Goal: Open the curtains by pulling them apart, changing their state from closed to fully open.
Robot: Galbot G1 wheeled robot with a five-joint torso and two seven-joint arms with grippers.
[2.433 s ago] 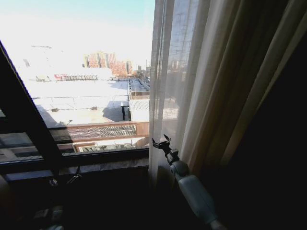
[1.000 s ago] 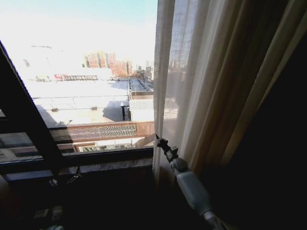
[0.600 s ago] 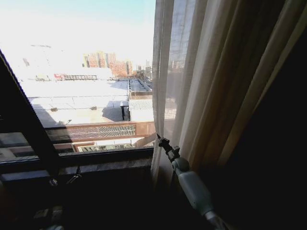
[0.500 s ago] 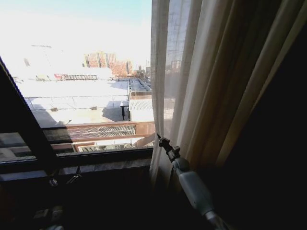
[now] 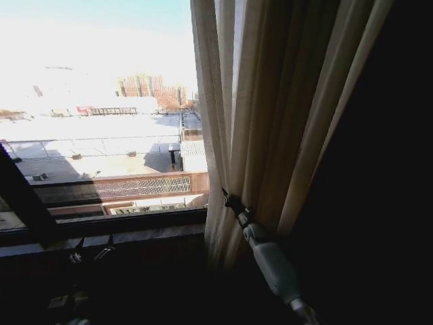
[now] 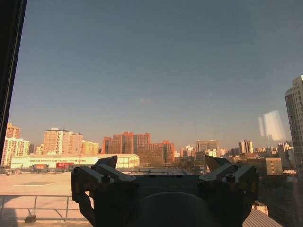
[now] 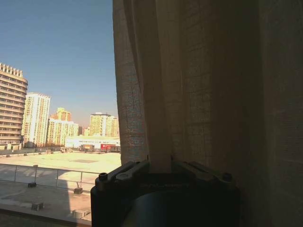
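The curtains hang as a sheer cream panel bunched into tight pleats right of the bare window glass. In the head view my right gripper reaches up from the white forearm and sits at the panel's lower inner edge. In the right wrist view that same gripper is shut on a fold of the curtains, which rise straight up from between the fingers. My left gripper is open with nothing between its fingers, facing the glass and the city outside.
A dark brown drape covers the far right. A dark window frame bar slants across the lower left, above the sill. My left gripper and arm sit below the sill.
The window frame bar and the curtains have shifted left in the head picture, so the camera has moved. The sheer panel, flat and see-through before, is now gathered into tight folds. My right gripper, open at first, has shut on its edge.
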